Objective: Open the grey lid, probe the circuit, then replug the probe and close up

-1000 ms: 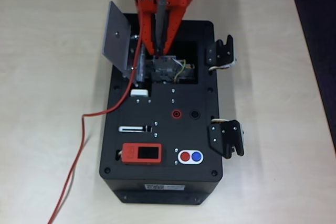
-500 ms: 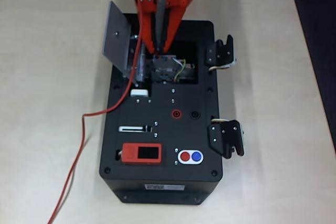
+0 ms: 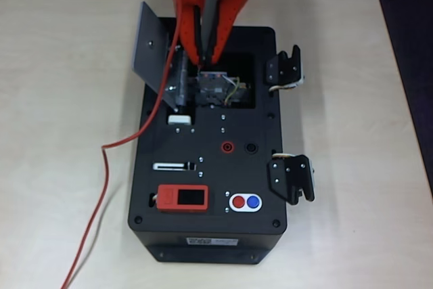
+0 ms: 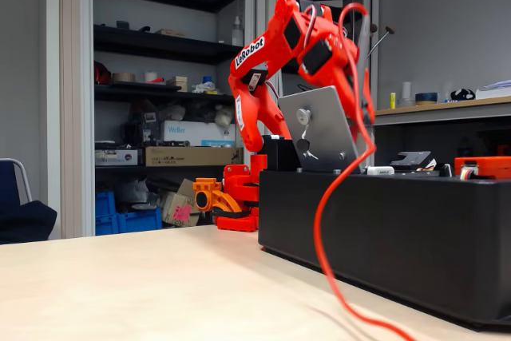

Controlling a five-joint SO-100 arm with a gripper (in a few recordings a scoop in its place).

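step: lifting probe off circuit | lid (image 3: 149, 49) open, upright at box (image 3: 206, 235) left edge | pincer (image 3: 203, 64) clenched on probe (image 3: 214, 11), tip over circuit (image 3: 215, 87) | next: replug into red socket (image 3: 228, 146)

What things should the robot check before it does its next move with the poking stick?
1. Grey lid swung open, standing up off the black box: ok.
2. Probe held in the pincer: ok.
3. Probe tip at the opening, over the circuit: ok.
4. Tip really touching the circuit: cannot tell.
5. Red cable hanging loose, not snagged: ok.
6. Red socket free for replugging: ok.
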